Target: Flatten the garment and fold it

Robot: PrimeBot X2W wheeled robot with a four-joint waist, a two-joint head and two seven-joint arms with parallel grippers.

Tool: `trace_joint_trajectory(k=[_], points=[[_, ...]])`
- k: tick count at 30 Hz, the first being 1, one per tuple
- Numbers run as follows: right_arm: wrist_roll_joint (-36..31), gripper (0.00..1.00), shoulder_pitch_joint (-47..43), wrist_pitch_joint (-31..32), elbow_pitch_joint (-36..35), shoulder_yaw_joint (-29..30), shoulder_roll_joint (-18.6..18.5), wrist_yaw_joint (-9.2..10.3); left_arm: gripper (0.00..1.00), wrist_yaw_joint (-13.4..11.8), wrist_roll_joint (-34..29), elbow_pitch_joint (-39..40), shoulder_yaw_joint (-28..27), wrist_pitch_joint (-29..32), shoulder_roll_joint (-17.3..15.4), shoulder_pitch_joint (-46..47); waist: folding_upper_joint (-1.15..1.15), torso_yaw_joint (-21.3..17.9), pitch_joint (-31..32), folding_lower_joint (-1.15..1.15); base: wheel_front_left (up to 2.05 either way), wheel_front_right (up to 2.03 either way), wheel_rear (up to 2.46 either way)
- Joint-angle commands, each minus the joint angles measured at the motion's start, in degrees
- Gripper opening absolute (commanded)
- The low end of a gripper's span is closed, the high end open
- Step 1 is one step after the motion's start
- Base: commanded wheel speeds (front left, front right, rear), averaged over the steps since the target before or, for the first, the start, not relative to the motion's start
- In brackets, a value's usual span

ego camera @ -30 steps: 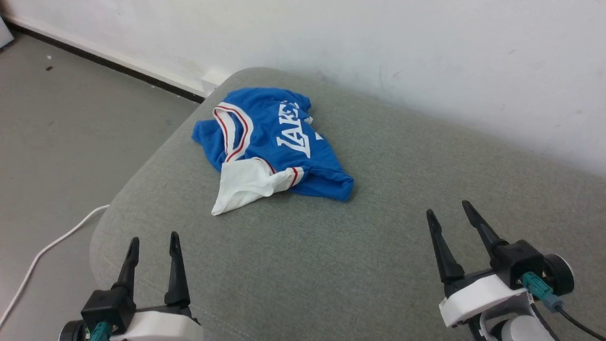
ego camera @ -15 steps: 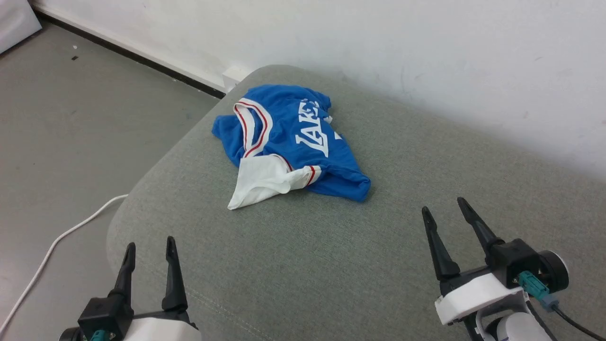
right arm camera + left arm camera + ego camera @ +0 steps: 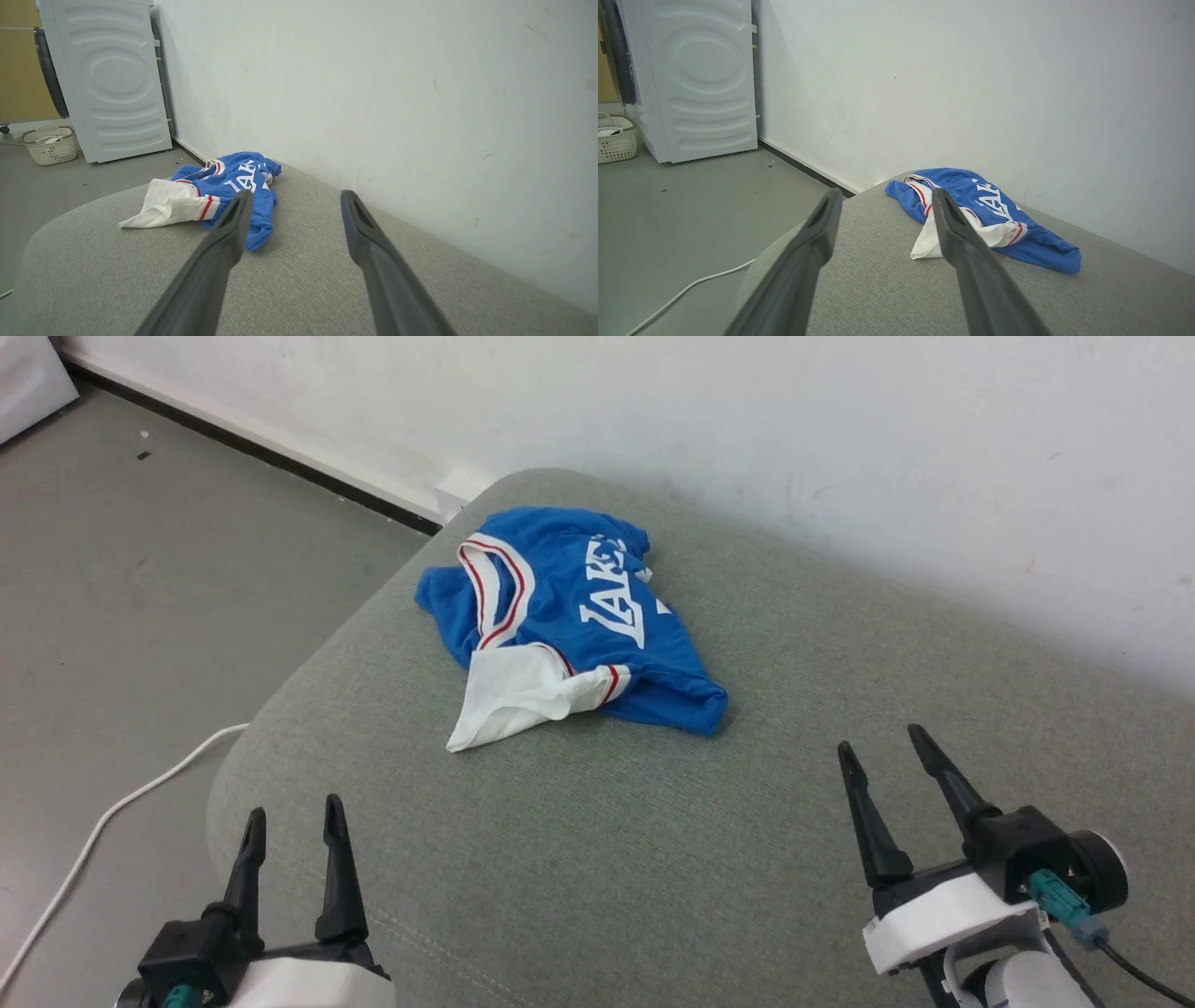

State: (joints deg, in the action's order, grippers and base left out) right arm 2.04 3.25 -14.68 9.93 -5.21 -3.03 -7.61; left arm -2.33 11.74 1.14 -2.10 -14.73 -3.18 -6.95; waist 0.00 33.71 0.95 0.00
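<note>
Your right-wrist listing:
1. Right gripper (image 3: 296, 195): two dark fingers spread wide, nothing between them, over the cushion.
2. Garment (image 3: 233, 179): bright blue, crumpled in a heap ahead and left of your fingers. A white sleeve end with red stripes trails left, and the white letters are partly hidden.
3. Cushion (image 3: 327, 280): grey-green fabric, carrying the garment.
4. Wall (image 3: 373, 93): white, scuffed, along the cushion's right.
5. Washing machine (image 3: 117, 79): white, far left, on grey floor (image 3: 70, 186).
6. Basket (image 3: 49, 147): pale, beside the machine.
</note>
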Motion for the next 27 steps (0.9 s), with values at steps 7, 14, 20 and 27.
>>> trace_joint_trajectory(k=[7, 14, 20, 27], points=[[-1.1, 1.00, 0.5, 0.0, -2.2, 2.4, 0.2, 0.12, 1.00, 5.6, 3.3, 3.2, 2.0, 2.9, -2.3, 10.0, 0.00, -1.7, -3.0, 0.00, 0.00, 0.00, 0.00], [-5.1, 1.00, 3.8, 4.6, -9.9, 2.3, 0.2, 0.12, 1.00, 7.2, 5.3, 5.3, 2.5, 15.7, -7.3, 30.1, 0.00, -5.4, -10.7, 0.00, 0.00, 0.00, 0.00], [-6.5, 1.00, 7.3, 9.9, -18.5, -0.1, -1.9, 0.12, 1.00, 7.9, 7.8, -2.2, 2.3, 25.7, -11.2, 46.2, 0.00, -8.6, -19.3, 0.00, 0.00, 0.00, 0.00], [-5.8, 1.00, 10.8, 14.0, -24.7, -2.9, -4.2, 0.12, 1.00, 8.9, 13.0, -15.6, 3.1, 37.4, -14.1, 56.0, 0.00, -12.2, -26.7, 0.00, 0.00, 0.00, 0.00]])
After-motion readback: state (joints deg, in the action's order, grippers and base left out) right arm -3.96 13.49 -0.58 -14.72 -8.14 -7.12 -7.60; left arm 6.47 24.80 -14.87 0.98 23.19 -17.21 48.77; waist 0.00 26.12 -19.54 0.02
